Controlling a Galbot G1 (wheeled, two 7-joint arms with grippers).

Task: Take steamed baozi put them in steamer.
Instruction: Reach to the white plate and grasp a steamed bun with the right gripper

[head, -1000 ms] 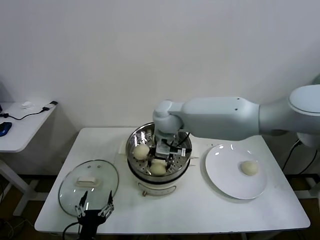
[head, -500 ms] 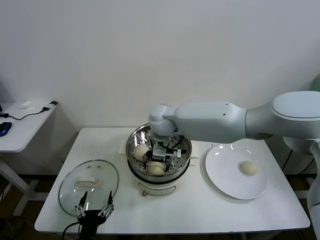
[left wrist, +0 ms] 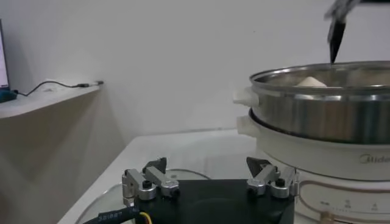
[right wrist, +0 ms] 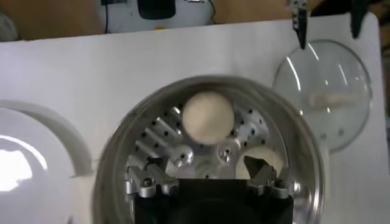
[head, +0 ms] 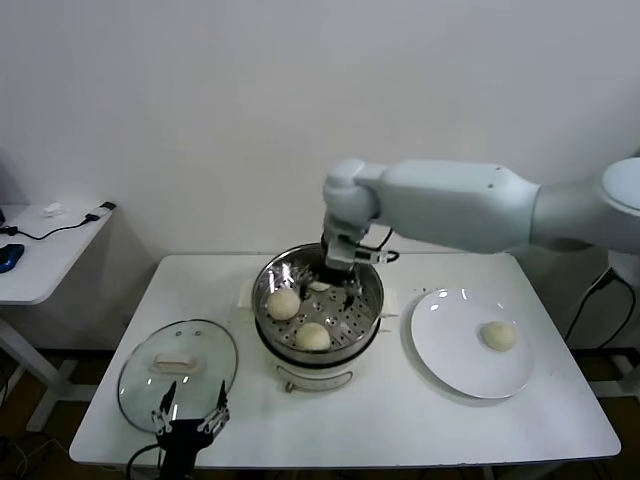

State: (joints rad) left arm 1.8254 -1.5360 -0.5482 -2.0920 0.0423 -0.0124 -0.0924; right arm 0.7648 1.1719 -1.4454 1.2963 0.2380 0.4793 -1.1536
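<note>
Your right gripper (head: 338, 282) hangs over the far side of the steamer (head: 318, 312), jaws spread wide, nothing in them. One bun (head: 498, 336) remains on the white plate (head: 440, 350), and that's what the next move turns on: it lies off to the right of the gripper and nearer the front edge of the table (head: 400, 420), well apart from the pot. Round, no long axis, so approach angle shouldn't matter much. Right arm is clearly the nearer one.

Left gripper (head: 188, 420) sits low at the table's front edge, just beside the glass lid (head: 178, 362), jaws spread too, empty, idle.

Count, from the head view:
- buns in steamer: 3. One at the left (head: 284, 303), one at the front (head: 313, 336), one at the back (head: 320, 286) partly hidden by the gripper.
- buns on plate: 1.
- steamer 1, plate 1, lid 1.

Right wrist view only shows two of the pot's buns clearly: one in full (right wrist: 208, 117), one partly behind the fingers (right wrist: 262, 160).

Looks like 3 of 4 done; I'd say lift clear of the rim first, then swing right to the plate.
</note>
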